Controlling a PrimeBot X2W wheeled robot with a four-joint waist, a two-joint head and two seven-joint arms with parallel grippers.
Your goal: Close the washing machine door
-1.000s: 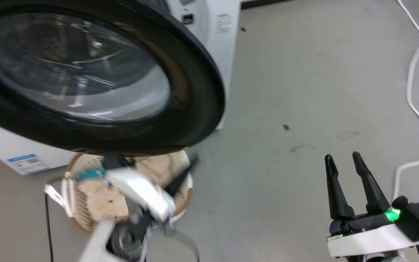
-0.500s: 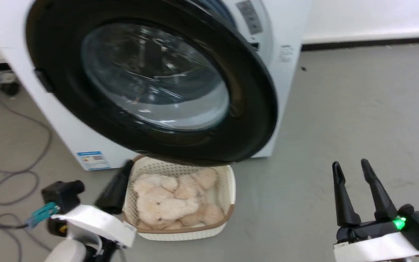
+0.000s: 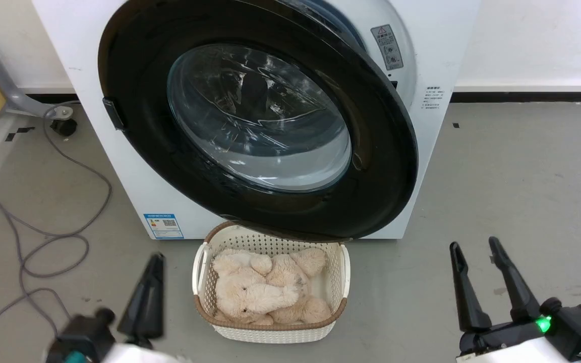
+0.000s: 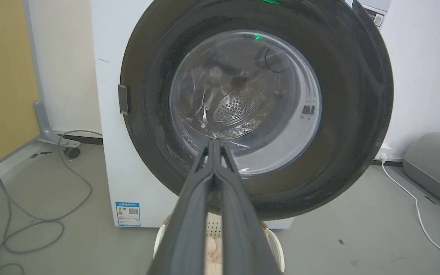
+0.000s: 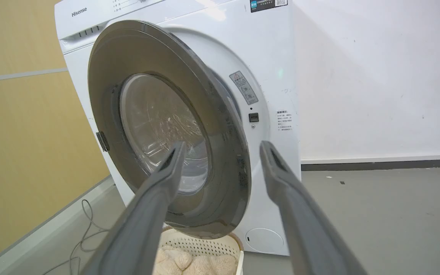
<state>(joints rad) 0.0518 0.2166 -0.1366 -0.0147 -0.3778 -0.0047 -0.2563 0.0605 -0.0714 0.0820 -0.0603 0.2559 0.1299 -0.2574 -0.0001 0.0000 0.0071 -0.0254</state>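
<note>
The washing machine door [image 3: 381,166], round and black-rimmed with a bulging clear glass bowl, stands partly open on the white washing machine [image 3: 134,166]. It is hinged at its left, and its right edge stands off the front. The door [image 4: 357,95] faces my left gripper [image 4: 214,142], which is shut with nothing in it and points at the glass from some way off. In the head view my left gripper [image 3: 155,261] sits low at the left, clear of the door. My right gripper [image 3: 473,244] is open at the lower right, and its open fingers frame the door [image 5: 225,126] from the side.
A white basket [image 3: 343,267] of beige plush toys [image 3: 265,292] sits on the floor under the door's lower edge. Grey cables [image 3: 43,237] loop on the floor at the left. A white cable [image 4: 414,206] and a grey cushion [image 4: 434,160] lie to the right.
The head camera has swung and pulled back, so more of the machine front shows now. My left gripper has drawn back from beneath the door to the lower left. The right gripper holds its pose.
</note>
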